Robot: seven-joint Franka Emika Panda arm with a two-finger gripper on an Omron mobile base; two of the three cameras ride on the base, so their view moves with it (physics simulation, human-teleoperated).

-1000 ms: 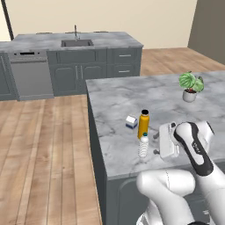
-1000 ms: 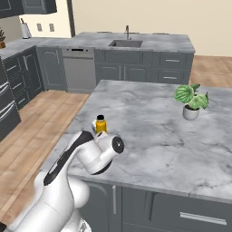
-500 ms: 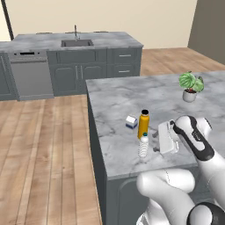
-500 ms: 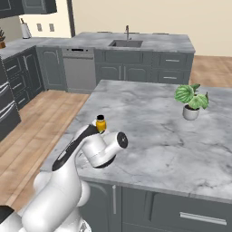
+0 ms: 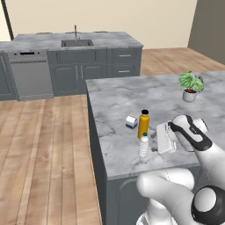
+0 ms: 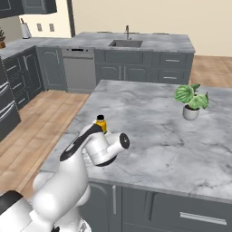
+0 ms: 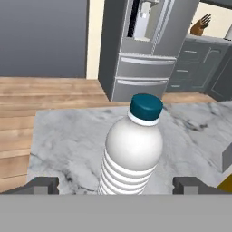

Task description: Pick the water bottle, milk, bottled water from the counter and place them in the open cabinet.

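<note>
whitish bottled water [image 7: 131, 154] stands on the marble counter [image 7: 63, 145] in front of the released tool's [image 7: 115, 185] fingertips [image 7: 43, 185].

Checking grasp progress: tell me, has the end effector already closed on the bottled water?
No. In the hand view the end effector stands open, its fingertips wide apart and short of the bottled water, touching nothing.

The light is even and soft across all three views, with no visible source; the rendering is flat and slightly soft, edges faintly blurred; the marble counter [image 5: 118, 101] reads bright and matte with no glare; shadows are faint; in the hand view the bottled water's rounded shoulder shows gentle shading, paler to the left; straight lines stay straight toward the picture edges.
</note>
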